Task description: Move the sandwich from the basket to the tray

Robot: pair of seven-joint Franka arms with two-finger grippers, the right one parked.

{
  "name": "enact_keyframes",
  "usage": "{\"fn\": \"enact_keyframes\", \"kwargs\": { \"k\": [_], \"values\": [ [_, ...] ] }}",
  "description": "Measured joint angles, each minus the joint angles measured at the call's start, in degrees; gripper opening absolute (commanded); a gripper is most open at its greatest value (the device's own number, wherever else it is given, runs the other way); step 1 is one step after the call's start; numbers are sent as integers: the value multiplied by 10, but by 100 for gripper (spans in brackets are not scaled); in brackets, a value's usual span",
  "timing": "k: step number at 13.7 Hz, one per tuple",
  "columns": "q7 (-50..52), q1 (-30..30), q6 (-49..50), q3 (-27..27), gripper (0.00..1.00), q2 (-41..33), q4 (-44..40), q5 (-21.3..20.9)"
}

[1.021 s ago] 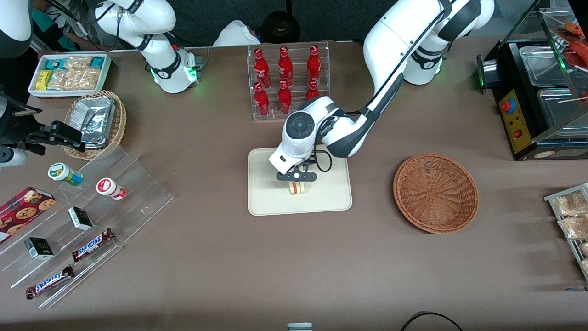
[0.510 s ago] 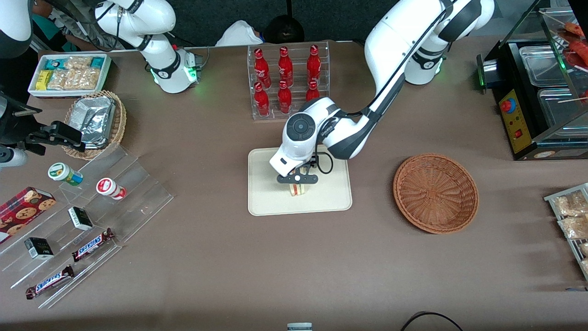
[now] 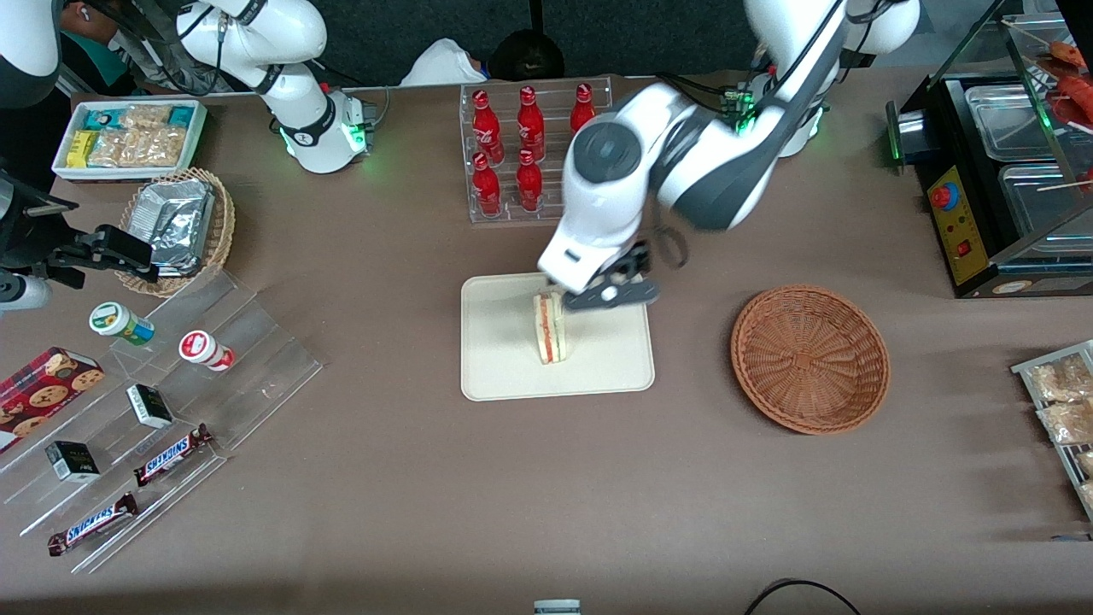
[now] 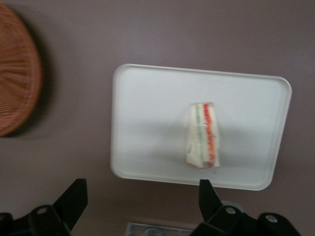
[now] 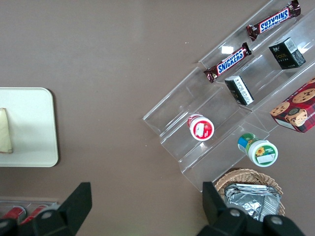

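The gripper [image 3: 608, 290] is seen raised above the edge of the tray [image 3: 512, 376] that lies farther from the front camera, with its fingers [image 4: 74, 199] spread wide and nothing held between them. In the left wrist view both dark fingertips are shown well apart, with open air between them and the tray lying beneath.

The sandwich [image 3: 549, 327] is found just below the gripper and slightly nearer to the front camera, free of the fingers. It is set on edge on the tray [image 4: 147, 123], with its red and green filling turned upward, as is shown by the striped cut edge of the sandwich [image 4: 203, 135] in the left wrist view. It is placed near the middle of the tray, clear of the raised rim on every side.

The basket [image 3: 809, 359] is seen well apart from the gripper, toward the working arm's end of the table, and nothing is seen inside it. Part of its woven wall [image 4: 17, 83] is caught in the left wrist view, apart from the tray.

A clear rack of red bottles [image 3: 528, 149] is seen farther from the front camera than the gripper, partly covered by the arm.
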State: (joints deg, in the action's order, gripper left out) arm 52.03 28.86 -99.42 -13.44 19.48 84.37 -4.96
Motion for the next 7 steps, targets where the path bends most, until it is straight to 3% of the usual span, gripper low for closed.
{"fn": "enact_keyframes", "kwargs": {
  "k": [3, 7],
  "values": [
    [-23, -1, 84, 61, 100, -76, 2, 0],
    [-94, -1, 129, 124, 100, -123, 8, 1]
  ]
}}
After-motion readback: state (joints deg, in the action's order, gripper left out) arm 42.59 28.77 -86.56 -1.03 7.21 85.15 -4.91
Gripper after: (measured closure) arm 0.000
